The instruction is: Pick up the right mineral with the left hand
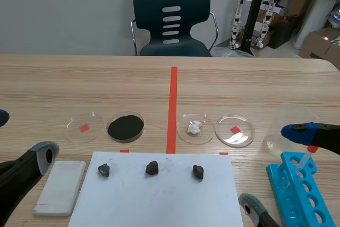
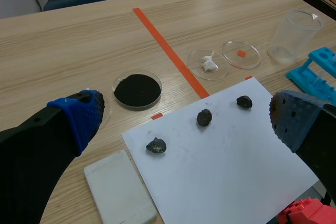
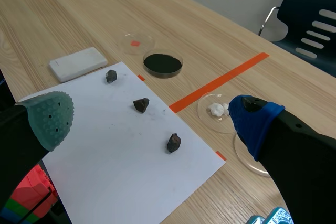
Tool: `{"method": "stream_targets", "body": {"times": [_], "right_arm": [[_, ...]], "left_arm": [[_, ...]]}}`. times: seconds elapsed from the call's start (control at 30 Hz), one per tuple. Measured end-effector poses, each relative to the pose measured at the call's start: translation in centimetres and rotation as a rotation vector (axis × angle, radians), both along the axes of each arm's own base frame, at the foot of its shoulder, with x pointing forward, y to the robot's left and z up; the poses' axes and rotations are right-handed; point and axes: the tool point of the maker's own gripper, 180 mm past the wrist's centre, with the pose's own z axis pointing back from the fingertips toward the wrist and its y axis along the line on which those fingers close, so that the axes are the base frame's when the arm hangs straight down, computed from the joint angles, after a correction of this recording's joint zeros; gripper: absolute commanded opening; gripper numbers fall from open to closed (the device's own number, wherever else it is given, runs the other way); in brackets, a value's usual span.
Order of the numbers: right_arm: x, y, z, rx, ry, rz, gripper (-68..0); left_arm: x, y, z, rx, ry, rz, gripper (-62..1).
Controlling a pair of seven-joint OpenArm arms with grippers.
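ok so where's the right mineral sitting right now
In the scene view the right mineral lies on the white paper, right of the middle mineral and near the dish of white lumps.

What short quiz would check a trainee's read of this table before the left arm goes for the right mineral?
1. True or false: the left gripper is shut on a mineral.
2. How many minerals lie on the white paper? A two, B three, C four.
3. Fill in: the dish nearest the right mineral holds ___ lumps.
Key: 1 false; 2 B; 3 white.
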Motion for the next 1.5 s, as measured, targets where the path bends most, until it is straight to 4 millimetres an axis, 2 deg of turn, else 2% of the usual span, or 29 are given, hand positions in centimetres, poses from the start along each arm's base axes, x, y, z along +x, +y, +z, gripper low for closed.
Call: {"method": "stream_targets", "body": {"times": [0.53, 0.6, 0.77, 1.1, 1.33, 1.5], "right_arm": [[0.0, 0.0, 0.0, 0.000, 0.000, 0.000, -5.4], [0.0, 0.0, 0.0, 0.000, 0.000, 0.000, -5.4], [0.0, 0.0, 0.0, 0.000, 0.000, 0.000, -5.4], [0.0, 0.0, 0.0, 0.000, 0.000, 0.000, -5.4], [0.0, 0.0, 0.0, 0.000, 0.000, 0.000, -5.4], [0.0, 0.0, 0.0, 0.000, 0.000, 0.000, -5.4]], "left_arm": [[0.0, 0.0, -0.2, 0.005, 0.007, -0.001, 1.4], [-0.1, 0.0, -0.6, 0.017, 0.028, -0.003, 1.4], [0.4, -0.2, -3.2, 0.120, 0.147, -0.026, 1.4], [3.2, -3.4, -6.7, 0.226, 0.285, -0.005, 1.4], [4.0, -7.6, -8.1, 0.231, 0.378, -0.011, 1.4], [4.4, -9.6, -9.5, 0.244, 0.445, 0.013, 1.4]]}}
